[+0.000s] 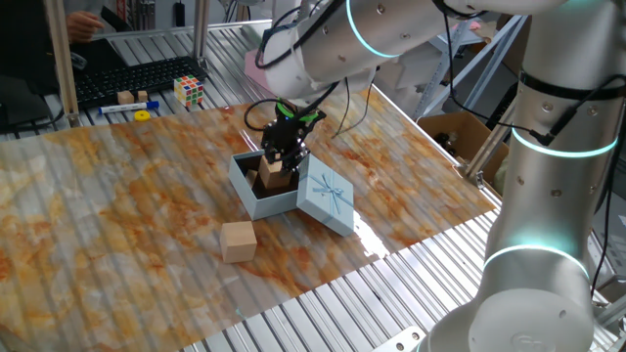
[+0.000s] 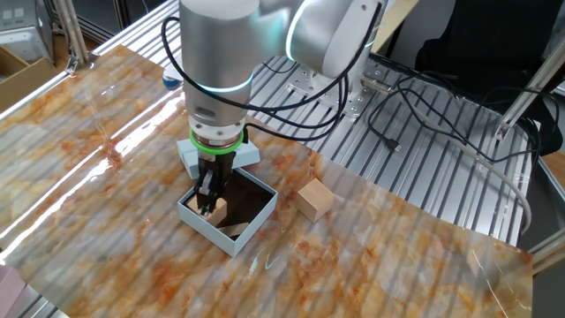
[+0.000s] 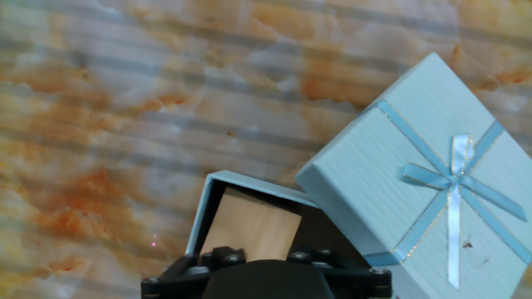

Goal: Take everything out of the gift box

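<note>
The tool [image 2: 208,205] is lowered into the gift box [image 2: 256,228], apparently clenched on a wooden block [image 1: 275,177]; a straight lift is called for next, toward twelve o'clock.

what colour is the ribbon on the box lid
Pale blue, matching the lid; clearest in the hand view.

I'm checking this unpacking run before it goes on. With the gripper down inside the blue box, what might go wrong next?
1. The gripper is inside the gift box at a wooden block lying near a wall; a finger may catch that wall and drag the box.
2. The lid leans against the box, so any shift could topple it.
3. An off-centre grip may drop the block.
</note>
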Available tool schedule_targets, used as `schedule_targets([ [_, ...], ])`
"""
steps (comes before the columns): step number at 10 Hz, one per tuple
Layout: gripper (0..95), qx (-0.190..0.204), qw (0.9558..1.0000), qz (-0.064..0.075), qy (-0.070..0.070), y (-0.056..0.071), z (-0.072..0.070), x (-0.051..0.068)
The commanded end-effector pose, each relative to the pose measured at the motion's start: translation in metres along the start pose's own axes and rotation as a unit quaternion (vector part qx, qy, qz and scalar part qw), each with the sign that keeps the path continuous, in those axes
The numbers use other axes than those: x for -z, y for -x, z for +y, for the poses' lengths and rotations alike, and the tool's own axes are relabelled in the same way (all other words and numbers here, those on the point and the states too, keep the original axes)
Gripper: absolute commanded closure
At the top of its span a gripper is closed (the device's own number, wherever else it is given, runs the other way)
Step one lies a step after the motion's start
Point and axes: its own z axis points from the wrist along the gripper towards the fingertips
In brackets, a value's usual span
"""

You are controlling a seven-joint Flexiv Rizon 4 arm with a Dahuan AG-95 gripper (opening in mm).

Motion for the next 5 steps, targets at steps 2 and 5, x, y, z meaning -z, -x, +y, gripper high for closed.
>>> schedule_targets([
  [2, 95.0, 0.002, 0.9999, 0.008, -0.009, -0.0002, 0.0025, 0.0002],
  [5, 95.0, 0.002, 0.9999, 0.008, -0.009, -0.0002, 0.0025, 0.0002],
])
